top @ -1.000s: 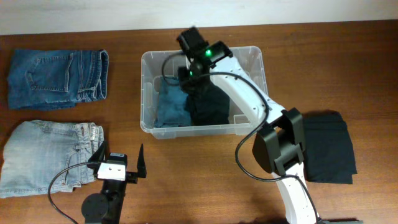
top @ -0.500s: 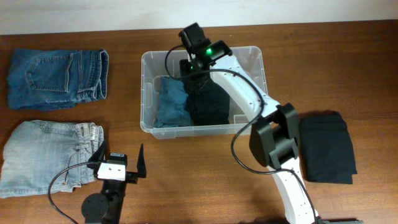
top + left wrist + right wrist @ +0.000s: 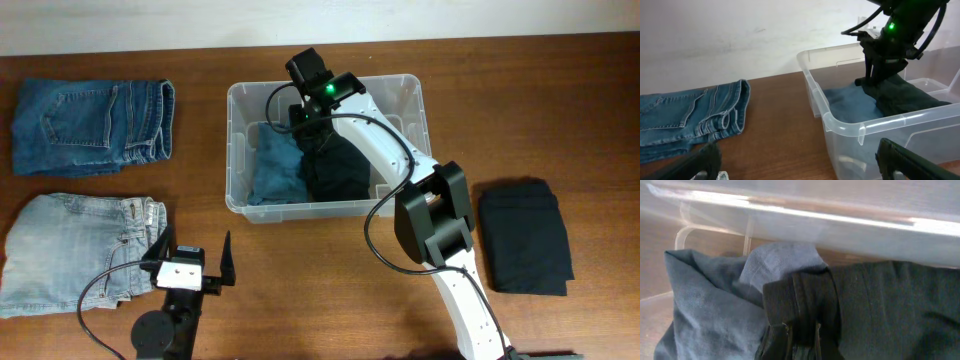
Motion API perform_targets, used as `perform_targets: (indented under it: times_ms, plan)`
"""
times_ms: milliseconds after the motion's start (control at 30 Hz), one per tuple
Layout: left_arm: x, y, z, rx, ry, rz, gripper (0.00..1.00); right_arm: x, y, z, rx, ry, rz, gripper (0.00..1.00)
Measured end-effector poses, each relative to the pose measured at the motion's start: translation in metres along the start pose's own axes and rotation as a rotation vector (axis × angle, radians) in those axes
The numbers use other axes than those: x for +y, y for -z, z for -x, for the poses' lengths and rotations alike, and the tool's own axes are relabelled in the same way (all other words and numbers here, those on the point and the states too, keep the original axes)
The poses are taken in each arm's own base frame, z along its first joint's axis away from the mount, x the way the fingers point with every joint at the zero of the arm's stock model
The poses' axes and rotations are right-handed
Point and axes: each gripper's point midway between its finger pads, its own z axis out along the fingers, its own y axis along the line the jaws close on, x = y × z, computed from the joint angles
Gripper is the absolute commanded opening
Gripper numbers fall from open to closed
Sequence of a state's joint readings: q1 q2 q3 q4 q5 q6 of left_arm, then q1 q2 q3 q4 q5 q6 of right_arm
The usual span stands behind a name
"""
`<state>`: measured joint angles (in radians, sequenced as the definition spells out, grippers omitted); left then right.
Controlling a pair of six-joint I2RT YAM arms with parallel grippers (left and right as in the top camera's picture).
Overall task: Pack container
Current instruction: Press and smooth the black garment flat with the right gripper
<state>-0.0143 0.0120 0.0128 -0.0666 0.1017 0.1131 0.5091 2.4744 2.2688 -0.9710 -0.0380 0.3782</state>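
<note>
The clear container (image 3: 330, 209) stands mid-table and holds a folded blue garment (image 3: 273, 167) on the left and a black garment (image 3: 340, 170) on the right. My right gripper (image 3: 305, 135) reaches down inside it, near the back wall. The right wrist view shows this gripper (image 3: 801, 330) shut on the black garment's folded edge (image 3: 805, 295), right beside the blue garment (image 3: 705, 295). My left gripper (image 3: 190, 262) is held above the table's front left, open and holding nothing. In the left wrist view its fingers (image 3: 910, 160) frame the container's near corner (image 3: 860, 127).
Dark blue jeans (image 3: 92, 125) lie folded at the back left, and light blue jeans (image 3: 75, 250) at the front left beside my left gripper. A folded black garment (image 3: 525, 238) lies right of the container. The right arm arches over the container's front right.
The right arm's elbow has swung left toward the container, uncovering the black garment on the table. The right gripper has shifted slightly left and back, still shut on the black garment. The left arm has not moved.
</note>
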Motion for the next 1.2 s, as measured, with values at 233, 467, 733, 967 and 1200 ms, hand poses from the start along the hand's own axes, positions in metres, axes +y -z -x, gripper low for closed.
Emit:
perform_targets:
  times_ms: [233, 467, 733, 967, 1200]
  plan:
    - [0.000, 0.000, 0.000, 0.000, 0.000, 0.000, 0.99, -0.001, 0.010, -0.005, 0.020, 0.000, -0.007, 0.09]
    - [0.000, 0.000, 0.000, 0.000, 0.000, 0.000, 0.99, 0.001, 0.010, -0.006, 0.022, 0.004, -0.007, 0.09]
    - [0.000, 0.000, 0.000, 0.000, 0.000, 0.000, 0.99, 0.011, -0.001, -0.012, 0.018, 0.020, 0.004, 0.09]
    - [0.000, 0.000, 0.000, 0.000, 0.000, 0.000, 0.99, 0.008, -0.015, -0.023, 0.040, 0.022, -0.005, 0.09]
    - [0.000, 0.000, 0.000, 0.000, 0.000, 0.000, 0.99, 0.007, -0.016, -0.022, 0.035, 0.023, -0.007, 0.09]
